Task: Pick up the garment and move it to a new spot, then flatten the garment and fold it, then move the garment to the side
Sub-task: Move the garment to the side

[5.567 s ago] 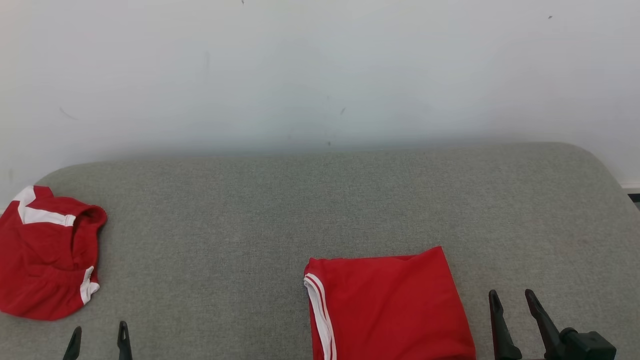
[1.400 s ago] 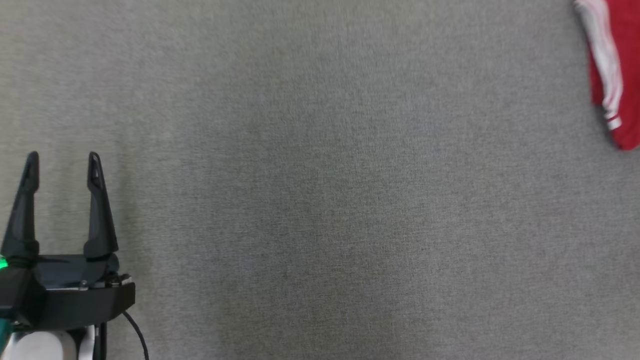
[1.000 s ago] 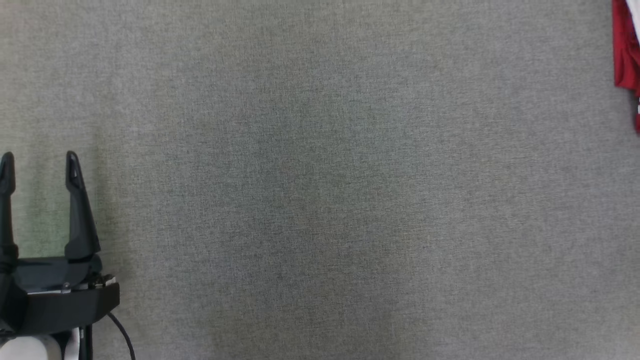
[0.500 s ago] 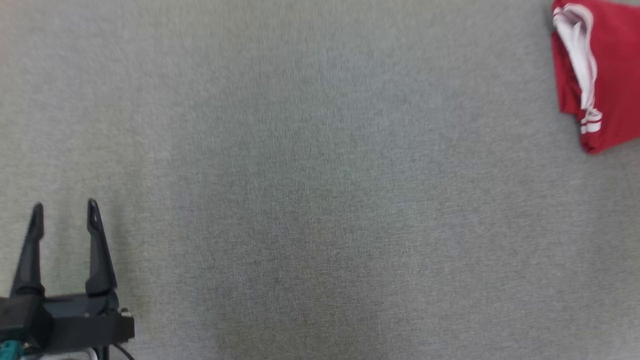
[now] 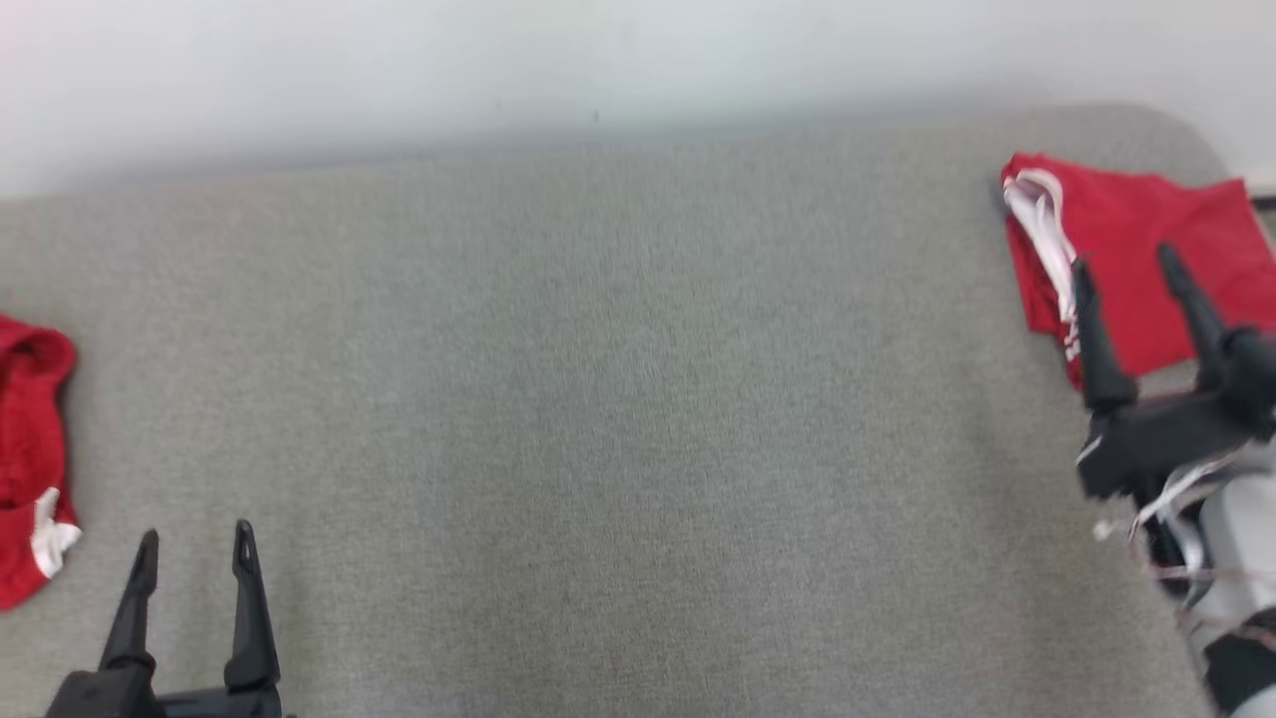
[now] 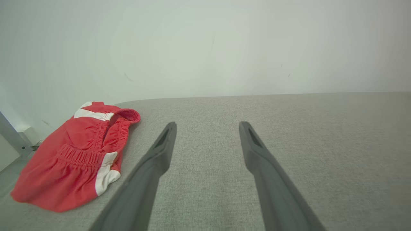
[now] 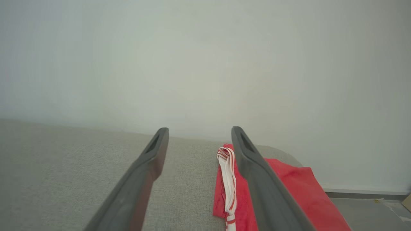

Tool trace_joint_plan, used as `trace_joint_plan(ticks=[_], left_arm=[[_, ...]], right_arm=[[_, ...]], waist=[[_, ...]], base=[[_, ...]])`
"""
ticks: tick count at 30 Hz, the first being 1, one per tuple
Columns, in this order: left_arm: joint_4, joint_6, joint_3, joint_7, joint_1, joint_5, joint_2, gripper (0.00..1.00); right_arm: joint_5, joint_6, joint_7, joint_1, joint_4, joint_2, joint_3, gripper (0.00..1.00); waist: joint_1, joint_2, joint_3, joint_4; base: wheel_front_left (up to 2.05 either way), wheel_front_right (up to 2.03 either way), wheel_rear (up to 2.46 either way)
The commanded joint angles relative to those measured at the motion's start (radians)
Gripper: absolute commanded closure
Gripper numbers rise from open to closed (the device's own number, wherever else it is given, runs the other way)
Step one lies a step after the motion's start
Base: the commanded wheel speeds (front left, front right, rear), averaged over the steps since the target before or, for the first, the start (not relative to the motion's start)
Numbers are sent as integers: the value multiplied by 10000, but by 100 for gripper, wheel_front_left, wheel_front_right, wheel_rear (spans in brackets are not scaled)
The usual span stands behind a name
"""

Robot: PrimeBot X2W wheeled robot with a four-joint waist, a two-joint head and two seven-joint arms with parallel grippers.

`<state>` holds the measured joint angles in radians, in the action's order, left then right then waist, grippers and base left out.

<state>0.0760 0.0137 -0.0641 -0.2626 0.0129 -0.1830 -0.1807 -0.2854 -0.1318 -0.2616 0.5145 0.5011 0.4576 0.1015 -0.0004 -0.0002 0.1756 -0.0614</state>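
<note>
Grey woven upholstery (image 5: 638,399) spreads wide beneath a pale wall (image 5: 598,60). At its far right corner lies a folded red garment (image 5: 1126,219), white stripes stacked along its left edge. The right gripper (image 5: 1123,257) hangs over that garment's near edge, fingers spread apart and gripping nothing. At the far left edge sits a second red garment (image 5: 30,449), a crumpled heap with an elastic waistband and white trim, its length running roughly toward the wall. The left gripper (image 5: 196,534), likewise spread and empty, points at the wall, with the heap just to its left and slightly ahead. By my judgement the left arm is the nearer one for reaching that heap; the right is well apart from it.
</note>
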Motion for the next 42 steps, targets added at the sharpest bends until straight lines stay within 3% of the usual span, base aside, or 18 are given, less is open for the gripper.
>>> trace_joint_plan(ticks=[1,23,32,42], left_arm=[[33,10,16,-30,-188,42,51,0],[584,-38,209,37,-789,91,79,0],[598,-108,204,95,-900,-141,91,0],[657,47,556,386,-963,36,-142,0]], right_arm=[[72,26,-42,-471,-257,-177,-104,0],[936,26,670,-5312,-3565,-2763,-1930,0],[1310,26,511,-5942,-3601,-3619,-1959,0],[1521,26,643,-5878,-3361,-3770,-1757,0]], waist=[[4,2,-858,112],[4,2,-2054,444],[4,2,-2233,612],[4,2,-2300,778]], base=[[0,0,0],[0,0,0],[0,0,0],[0,0,0]])
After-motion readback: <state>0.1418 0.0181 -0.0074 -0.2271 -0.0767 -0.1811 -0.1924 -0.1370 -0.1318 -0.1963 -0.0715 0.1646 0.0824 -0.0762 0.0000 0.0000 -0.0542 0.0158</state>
